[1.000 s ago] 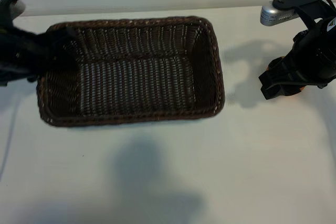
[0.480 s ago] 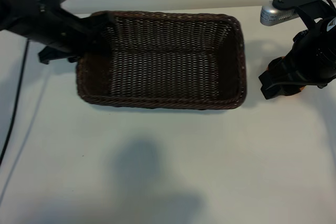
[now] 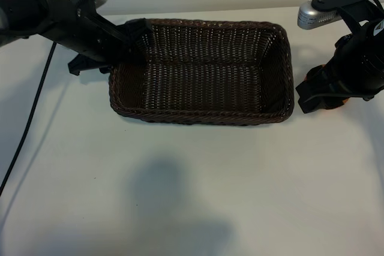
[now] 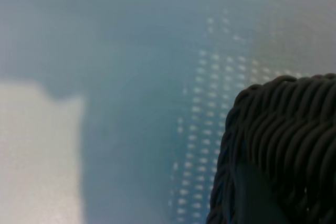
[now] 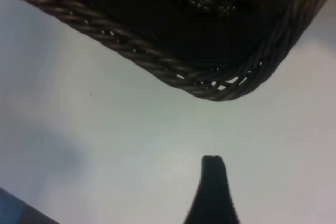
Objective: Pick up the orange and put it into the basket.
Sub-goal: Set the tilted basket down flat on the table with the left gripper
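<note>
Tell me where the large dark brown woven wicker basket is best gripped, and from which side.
Grip the dark brown wicker basket by its braided rim at the short left wall, from above: the wall is thin and the top open, so one finger goes inside, one outside. The left tool grips there.

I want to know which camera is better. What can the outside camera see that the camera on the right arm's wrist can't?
Only the exterior view shows the whole basket, the left gripper clamped on the basket's left rim, and slivers of the orange under the right gripper, just right of the basket.

Only the right wrist view shows one of its own fingertips above bare table, close up.

Both show the basket's braided corner and the white table.
</note>
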Controlling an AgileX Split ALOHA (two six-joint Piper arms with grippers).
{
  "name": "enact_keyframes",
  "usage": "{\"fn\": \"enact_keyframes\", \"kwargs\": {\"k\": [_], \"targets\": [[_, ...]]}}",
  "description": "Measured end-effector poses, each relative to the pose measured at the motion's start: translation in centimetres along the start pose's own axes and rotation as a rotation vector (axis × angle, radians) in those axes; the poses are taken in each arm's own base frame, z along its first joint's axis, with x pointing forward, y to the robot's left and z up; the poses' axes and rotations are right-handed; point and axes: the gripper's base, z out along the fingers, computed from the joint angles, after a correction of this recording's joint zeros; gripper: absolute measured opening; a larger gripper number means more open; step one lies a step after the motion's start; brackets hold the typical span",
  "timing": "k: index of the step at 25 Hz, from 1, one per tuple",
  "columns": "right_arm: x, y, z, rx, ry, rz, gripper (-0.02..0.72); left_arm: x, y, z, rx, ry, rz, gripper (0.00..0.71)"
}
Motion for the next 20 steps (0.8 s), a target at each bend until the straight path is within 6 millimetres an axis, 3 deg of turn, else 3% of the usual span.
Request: {"fn": "enact_keyframes", "kwargs": {"k": [10,20], "targets": [[0.0,-0.1,0.0,0.01,0.001,-0.007,0.529,0.2,0.8,1.8,-0.018,0.042,0.014,0.322],[0.0,-0.1,0.0,0.012,0.001,-0.008,0.529,0.2,0.7,1.9,-0.015,0.043,0.021,0.322]]}}
